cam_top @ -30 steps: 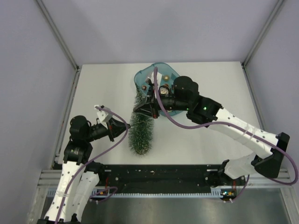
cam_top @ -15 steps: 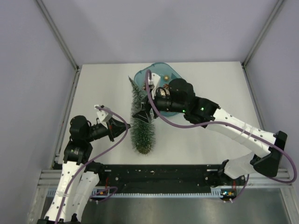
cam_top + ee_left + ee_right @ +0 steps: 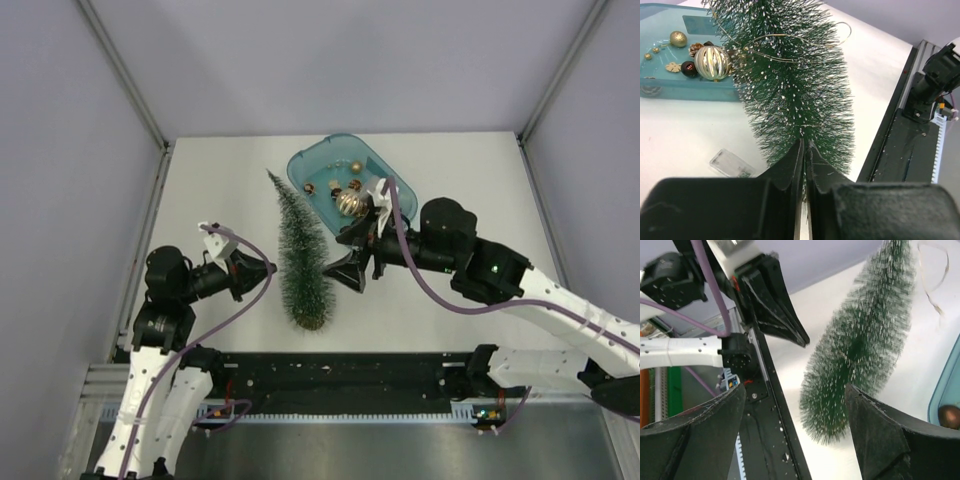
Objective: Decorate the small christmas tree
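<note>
Small christmas tree (image 3: 300,250) is seen on bench (image 3: 220,190) btw both grippers. Left gripper (image 3: 268,271) jaws are clenched, empty; right gripper (image 3: 340,272) jaws are spread wide, nothing held.

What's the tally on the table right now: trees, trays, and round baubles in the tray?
small christmas tree: 1
teal tray: 1
round baubles: at least 4 (striped gold, small gold, dark red ones)
Total: at least 6, tiny bits in the tray not counted.
</note>
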Robot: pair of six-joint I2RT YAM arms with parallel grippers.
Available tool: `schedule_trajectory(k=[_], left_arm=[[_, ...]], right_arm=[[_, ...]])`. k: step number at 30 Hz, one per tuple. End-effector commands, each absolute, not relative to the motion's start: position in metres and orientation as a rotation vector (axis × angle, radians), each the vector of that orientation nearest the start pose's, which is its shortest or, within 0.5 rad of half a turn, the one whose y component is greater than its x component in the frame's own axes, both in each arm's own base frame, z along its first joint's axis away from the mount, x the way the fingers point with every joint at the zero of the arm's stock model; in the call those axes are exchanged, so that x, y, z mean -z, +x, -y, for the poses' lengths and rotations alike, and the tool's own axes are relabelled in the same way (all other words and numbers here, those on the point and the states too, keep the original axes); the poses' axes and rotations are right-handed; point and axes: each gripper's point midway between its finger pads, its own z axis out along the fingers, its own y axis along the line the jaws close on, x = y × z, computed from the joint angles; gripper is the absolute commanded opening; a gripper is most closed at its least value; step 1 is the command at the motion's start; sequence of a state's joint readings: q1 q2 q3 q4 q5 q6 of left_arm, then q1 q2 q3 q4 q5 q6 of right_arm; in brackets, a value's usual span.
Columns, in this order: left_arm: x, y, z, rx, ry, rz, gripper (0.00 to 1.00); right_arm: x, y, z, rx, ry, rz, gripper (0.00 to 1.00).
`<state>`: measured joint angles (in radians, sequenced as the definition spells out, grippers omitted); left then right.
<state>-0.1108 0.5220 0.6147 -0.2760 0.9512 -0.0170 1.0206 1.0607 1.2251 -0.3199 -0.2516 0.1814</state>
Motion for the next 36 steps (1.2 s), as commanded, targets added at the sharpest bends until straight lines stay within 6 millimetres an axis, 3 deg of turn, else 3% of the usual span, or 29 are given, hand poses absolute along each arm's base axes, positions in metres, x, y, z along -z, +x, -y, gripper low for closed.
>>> schedule_trajectory(k=[1, 3, 6, 7, 10, 17, 21, 26, 31, 36], left_arm=[[-0.276, 0.174, 0.163, 0.889, 0.807, -1.533, 0.13], [-0.278, 0.172, 0.162, 0.883, 0.808, -1.542, 0.2], [-0.285, 0.173, 0.157, 0.855, 0.768, -1.574, 0.63], [-0.287, 0.174, 0.155, 0.833, 0.755, -1.581, 0.68], [-0.296, 0.176, 0.149, 0.775, 0.747, -1.583, 0.75], [-0.31, 0.183, 0.146, 0.731, 0.746, -1.563, 0.8], [-0.307, 0.196, 0.152, 0.801, 0.717, -1.578, 0.99], [-0.29, 0.212, 0.164, 0.928, 0.711, -1.619, 0.99], [-0.288, 0.209, 0.174, 1.029, 0.756, -1.587, 0.98], [-0.283, 0.206, 0.181, 1.08, 0.762, -1.569, 0.76]], right_arm=[[-0.334, 0.141, -0.315, -1.037, -0.88, -1.714, 0.8], [-0.313, 0.145, -0.312, -1.006, -0.858, -1.768, 0.8], [-0.275, 0.153, -0.311, -0.957, -0.806, -1.864, 0.8], [-0.266, 0.156, -0.31, -0.94, -0.781, -1.884, 0.8], [-0.239, 0.162, -0.312, -0.929, -0.73, -1.914, 0.78], [-0.233, 0.158, -0.327, -1.028, -0.679, -1.847, 0.73], [-0.224, 0.159, -0.33, -1.059, -0.603, -1.851, 0.7], [-0.203, 0.16, -0.332, -1.063, -0.491, -1.867, 0.63], [-0.185, 0.166, -0.334, -1.035, -0.448, -1.884, 0.56], [-0.177, 0.179, -0.336, -0.983, -0.404, -1.879, 0.51]])
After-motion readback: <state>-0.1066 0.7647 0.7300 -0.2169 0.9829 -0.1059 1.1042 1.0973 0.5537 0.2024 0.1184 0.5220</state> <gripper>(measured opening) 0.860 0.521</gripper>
